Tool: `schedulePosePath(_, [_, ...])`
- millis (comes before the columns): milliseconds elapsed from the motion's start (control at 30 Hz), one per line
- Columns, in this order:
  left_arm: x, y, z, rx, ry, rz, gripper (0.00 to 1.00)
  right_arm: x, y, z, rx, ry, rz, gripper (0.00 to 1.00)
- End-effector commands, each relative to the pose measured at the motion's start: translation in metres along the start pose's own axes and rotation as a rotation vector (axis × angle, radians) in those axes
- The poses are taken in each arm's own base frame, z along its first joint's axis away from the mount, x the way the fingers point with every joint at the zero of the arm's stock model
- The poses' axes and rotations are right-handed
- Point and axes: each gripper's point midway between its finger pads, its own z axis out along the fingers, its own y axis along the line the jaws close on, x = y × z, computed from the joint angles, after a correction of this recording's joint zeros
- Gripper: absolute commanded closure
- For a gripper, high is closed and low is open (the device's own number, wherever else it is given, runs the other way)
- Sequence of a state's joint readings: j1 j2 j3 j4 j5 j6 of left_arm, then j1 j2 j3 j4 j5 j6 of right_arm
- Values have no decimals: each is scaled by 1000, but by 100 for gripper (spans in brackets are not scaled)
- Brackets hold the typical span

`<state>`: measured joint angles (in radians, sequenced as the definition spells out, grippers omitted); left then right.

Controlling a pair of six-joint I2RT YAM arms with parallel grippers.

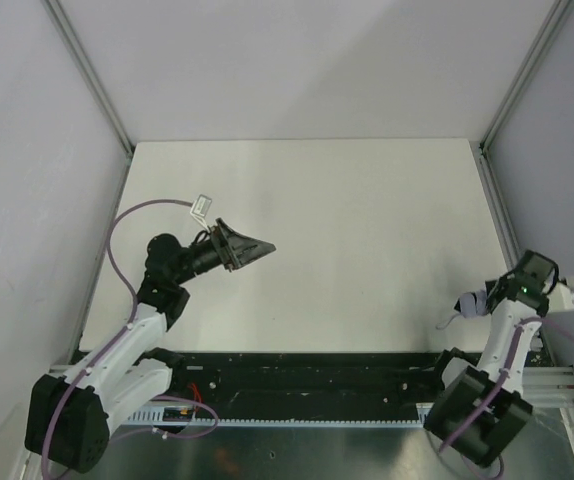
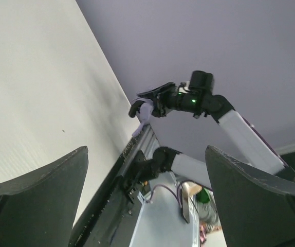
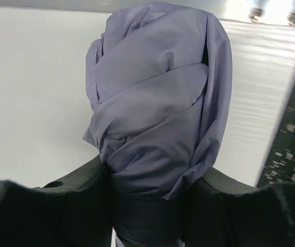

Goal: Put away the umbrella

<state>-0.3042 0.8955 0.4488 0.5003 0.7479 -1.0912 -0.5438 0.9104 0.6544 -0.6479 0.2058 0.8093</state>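
Clamping the umbrella (image 3: 158,92) between its fingers, the right pincer (image 3: 147,206) gripped it near one end, the folded cloth jutting ahead. That slack cloth could slip loose in a fast swing. The left pincer (image 1: 252,247) gaped empty, well apart.

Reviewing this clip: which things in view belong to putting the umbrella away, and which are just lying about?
Part of the job:
- umbrella, canopy bundled up
- right gripper, shut on it

Not part of it:
- left gripper, open and empty
- lavender cable on the left arm
- white tag at the cable's end
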Motion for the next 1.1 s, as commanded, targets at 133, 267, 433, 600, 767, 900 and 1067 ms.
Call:
schedulePosePath(133, [15,-42,9,114,95,36,3,23,-61,32,146,91,251,92])
schedulePosePath(267, [15,-50,8,132,96,42,3,32,-60,39,121,106,273,78])
schedulePosePath(433, [14,-55,6,140,86,45,3,38,-55,42,88,124,216,41])
schedulePosePath(600, [14,-57,5,145,90,42,3,38,-54,27,87,121,135,7])
schedulePosePath(767, [13,-64,5,163,100,52,3,34,-43,8,58,90,92,1])
schedulePosePath(900, [13,-69,6,175,117,48,3,28,-33,-16,82,52,20,1])
schedulePosePath(1067, [14,-73,7,186,138,45,3,22,-25,-56,155,-35,-53,1])
